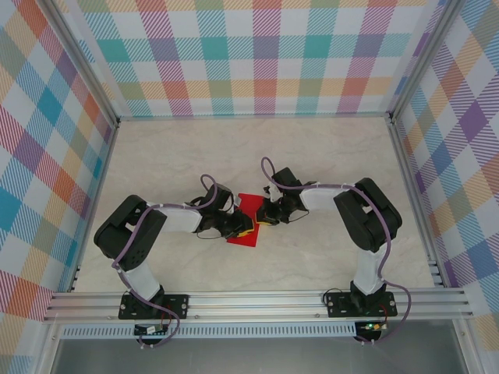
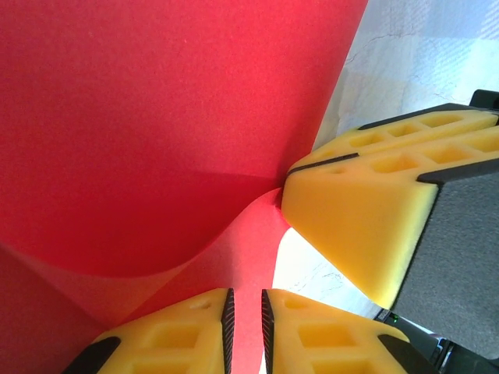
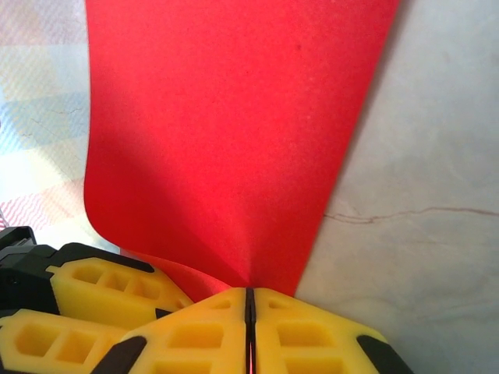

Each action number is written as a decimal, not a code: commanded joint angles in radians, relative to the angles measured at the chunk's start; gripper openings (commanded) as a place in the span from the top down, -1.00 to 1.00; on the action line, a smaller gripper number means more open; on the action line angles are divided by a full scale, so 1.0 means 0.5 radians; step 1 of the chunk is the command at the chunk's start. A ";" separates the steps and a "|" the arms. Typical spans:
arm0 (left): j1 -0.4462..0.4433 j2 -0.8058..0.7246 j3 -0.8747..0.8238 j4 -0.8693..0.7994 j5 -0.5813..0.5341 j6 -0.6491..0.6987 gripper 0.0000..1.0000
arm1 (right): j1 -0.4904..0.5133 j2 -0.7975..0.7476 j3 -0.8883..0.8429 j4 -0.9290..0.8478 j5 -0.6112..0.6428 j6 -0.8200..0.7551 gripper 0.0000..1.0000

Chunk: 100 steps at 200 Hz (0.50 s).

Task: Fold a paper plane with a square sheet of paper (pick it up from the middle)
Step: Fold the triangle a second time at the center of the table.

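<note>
The square sheet of paper (image 1: pixel 249 205) is bright red and lies mid-table between both arms, one part bowed up. My right gripper (image 3: pixel 250 300) is shut on the edge of the paper (image 3: pixel 234 132), which fans away from the pinch over the table. Seen from the left wrist, the right gripper's yellow fingers (image 2: pixel 366 210) hold the paper (image 2: pixel 156 117) at a puckered point. My left gripper (image 2: pixel 248 304) stands open by a narrow gap, with a curled strip of the sheet running between the jaws without being clamped. In the top view the left gripper (image 1: pixel 242 228) and right gripper (image 1: pixel 264 216) nearly touch.
The marbled beige table (image 1: pixel 312 156) is walled by checked panels (image 1: pixel 257 54) at the back and sides. A metal rail (image 1: pixel 257 300) runs along the near edge by the arm bases. The left gripper's fingers (image 3: pixel 101 284) sit right beside the right gripper.
</note>
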 commanded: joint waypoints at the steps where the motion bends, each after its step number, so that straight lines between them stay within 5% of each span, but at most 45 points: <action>1: -0.025 0.032 0.012 -0.068 -0.004 0.034 0.62 | 0.003 -0.111 0.016 -0.101 0.095 -0.036 0.79; 44: -0.027 0.045 0.013 -0.080 -0.011 0.038 0.64 | 0.009 -0.221 0.000 -0.155 0.165 -0.033 0.61; 100: -0.027 0.049 0.019 -0.123 -0.050 0.032 0.66 | 0.061 -0.193 -0.008 -0.110 0.068 -0.033 0.74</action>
